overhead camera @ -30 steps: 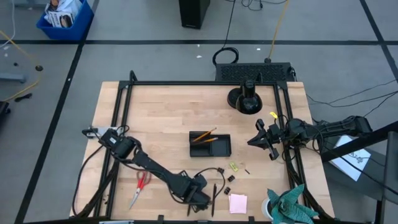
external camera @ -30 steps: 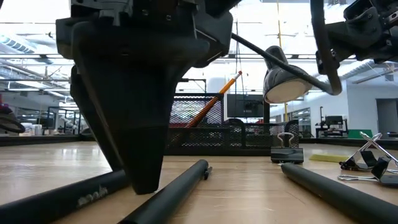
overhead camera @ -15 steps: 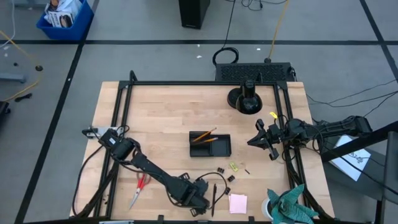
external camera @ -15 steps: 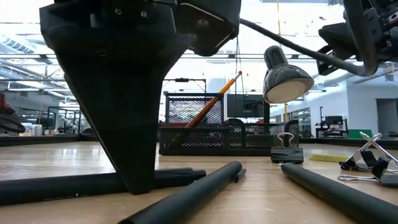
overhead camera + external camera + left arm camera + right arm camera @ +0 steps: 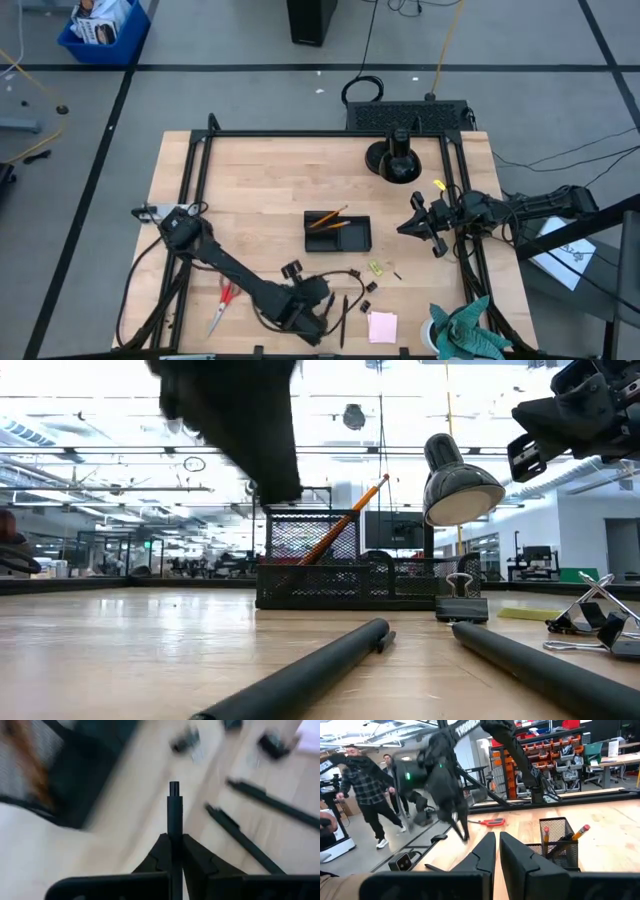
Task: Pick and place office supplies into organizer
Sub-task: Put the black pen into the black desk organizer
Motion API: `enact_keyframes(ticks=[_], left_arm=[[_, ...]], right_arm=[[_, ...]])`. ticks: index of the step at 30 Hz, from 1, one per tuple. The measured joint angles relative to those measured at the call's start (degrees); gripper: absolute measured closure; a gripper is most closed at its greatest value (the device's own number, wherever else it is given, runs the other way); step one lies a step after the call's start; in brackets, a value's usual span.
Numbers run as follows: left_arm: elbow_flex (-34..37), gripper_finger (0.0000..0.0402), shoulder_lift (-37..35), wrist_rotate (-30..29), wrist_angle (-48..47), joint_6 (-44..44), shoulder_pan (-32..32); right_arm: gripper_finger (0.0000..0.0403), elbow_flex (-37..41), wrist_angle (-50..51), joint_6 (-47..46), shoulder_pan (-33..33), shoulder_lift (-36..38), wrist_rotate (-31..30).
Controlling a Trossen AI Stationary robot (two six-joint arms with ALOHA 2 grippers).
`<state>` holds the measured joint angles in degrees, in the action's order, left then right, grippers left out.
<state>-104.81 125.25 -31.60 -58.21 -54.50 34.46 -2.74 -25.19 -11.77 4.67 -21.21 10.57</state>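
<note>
Gripping a pen (image 5: 174, 815) between clenched fingers, the left gripper (image 5: 308, 318) hung above the table (image 5: 250, 200); the organizer (image 5: 338, 233) lay ahead of it, pencils (image 5: 328, 216) already inside. Judged best: keep the pen level, clear the mesh wall, release over a free compartment. The right gripper (image 5: 420, 225) waited beside the organizer, jaws near-closed on nothing.

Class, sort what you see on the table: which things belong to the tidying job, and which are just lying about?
Job: organizer, pencils, pens, scissors, binder clips, sticky notes, left gripper holding a pen.
Lying about: lamp, green potted plant.
</note>
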Motion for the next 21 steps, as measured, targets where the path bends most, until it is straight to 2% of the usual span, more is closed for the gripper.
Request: enact_keyframes(ticks=[4,9,15,21], left_arm=[[0.11,0.0373,-3.71,-9.13,1.69,7.32,0.84],[-0.07,0.0386,-8.79,-18.05,5.31,19.55,0.41],[-0.08,0.0390,-11.67,-20.01,13.03,34.95,-3.04],[-0.09,0.0386,-13.24,-19.67,13.81,39.44,-7.06]], right_arm=[[0.0383,0.01,0.17,0.00,0.00,-0.13,0.00],[0.0383,0.00,0.08,0.00,0.00,-0.69,0.02],[0.0383,0.01,-0.29,-0.02,0.00,-0.87,0.04],[0.0383,0.02,0.19,-0.96,-0.02,-1.03,0.15]])
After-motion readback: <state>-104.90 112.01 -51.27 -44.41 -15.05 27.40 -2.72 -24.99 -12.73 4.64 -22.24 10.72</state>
